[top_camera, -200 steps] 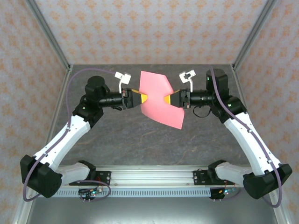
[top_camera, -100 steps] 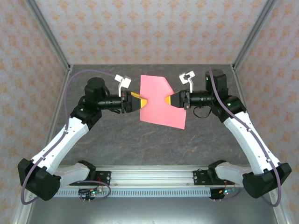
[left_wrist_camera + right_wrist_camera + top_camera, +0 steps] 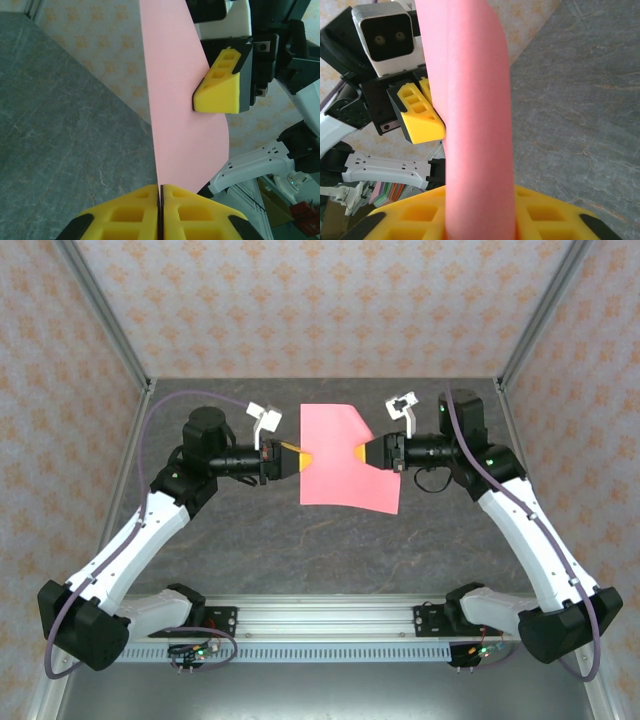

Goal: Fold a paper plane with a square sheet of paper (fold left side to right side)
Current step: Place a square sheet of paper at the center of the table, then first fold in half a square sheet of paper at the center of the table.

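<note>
The square sheet of paper (image 3: 345, 455), salmon pink, hangs in the air above the table between both arms. My left gripper (image 3: 305, 458) is shut on its left edge; in the left wrist view the yellow jaws (image 3: 161, 192) meet with the thin sheet (image 3: 180, 125) pinched in the seam. My right gripper (image 3: 360, 452) holds the opposite edge. In the right wrist view the paper (image 3: 475, 100) bulges as a rounded band that fills the gap between the yellow fingers (image 3: 545, 220). The left gripper's fingers (image 3: 420, 115) show beyond it.
The grey marbled table (image 3: 330, 550) lies under the sheet. Patterned walls and metal frame posts (image 3: 105, 320) close in the back and sides. The arm bases sit on a rail (image 3: 320, 625) at the near edge.
My left gripper has closed on the sheet's left edge. The sheet has turned from a slanted pose to lie squarer between the grippers, its lower right corner swinging right.
</note>
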`<state>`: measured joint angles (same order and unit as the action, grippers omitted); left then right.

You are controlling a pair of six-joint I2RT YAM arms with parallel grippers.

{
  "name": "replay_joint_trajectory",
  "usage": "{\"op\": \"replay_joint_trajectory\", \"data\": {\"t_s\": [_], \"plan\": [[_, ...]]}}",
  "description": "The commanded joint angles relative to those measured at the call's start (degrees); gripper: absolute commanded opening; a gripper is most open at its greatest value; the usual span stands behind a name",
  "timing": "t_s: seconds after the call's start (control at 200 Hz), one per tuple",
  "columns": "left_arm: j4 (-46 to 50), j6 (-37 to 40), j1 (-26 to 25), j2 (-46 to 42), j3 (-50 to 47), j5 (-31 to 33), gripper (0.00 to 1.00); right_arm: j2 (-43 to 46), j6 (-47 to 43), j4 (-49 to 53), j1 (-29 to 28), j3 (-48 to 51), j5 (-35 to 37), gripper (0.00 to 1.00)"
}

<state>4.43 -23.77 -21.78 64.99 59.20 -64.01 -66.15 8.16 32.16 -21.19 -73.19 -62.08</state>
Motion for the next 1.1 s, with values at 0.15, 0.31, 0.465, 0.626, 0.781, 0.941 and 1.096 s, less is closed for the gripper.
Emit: {"op": "replay_joint_trajectory", "data": {"t_s": [0.15,0.31,0.465,0.626,0.781,0.941,1.096], "plan": [[3.1,-3.3,-0.5,5.4,-3.5,7.2,0.02,0.1,-2.0,7.1,0.3,0.4,21.9,0.60],[0.9,-6.3,-0.5,13.9,-7.1,10.5,0.00,0.6,1.0,5.4,0.3,6.0,33.7,0.72],[3.2,-3.4,-0.4,23.5,-7.1,14.6,0.00,0.4,5.0,1.6,0.3,12.0,38.5,0.79],[3.5,-2.5,-0.4,29.7,-6.1,16.1,0.00,-2.4,13.0,-7.0,0.2,18.6,33.7,0.66],[7.0,-0.3,-0.4,31.9,-4.0,16.8,0.00,-9.9,21.7,-18.1,-1.6,23.7,29.2,0.45],[10.9,0.2,-0.3,32.5,-2.4,19.7,0.00,-18.9,26.0,-22.0,-5.3,22.2,30.2,0.32],[15.5,2.2,-0.2,33.5,0.7,22.3,0.00,-26.0,26.0,-21.0,-6.2,19.0,32.6,0.28]]}}
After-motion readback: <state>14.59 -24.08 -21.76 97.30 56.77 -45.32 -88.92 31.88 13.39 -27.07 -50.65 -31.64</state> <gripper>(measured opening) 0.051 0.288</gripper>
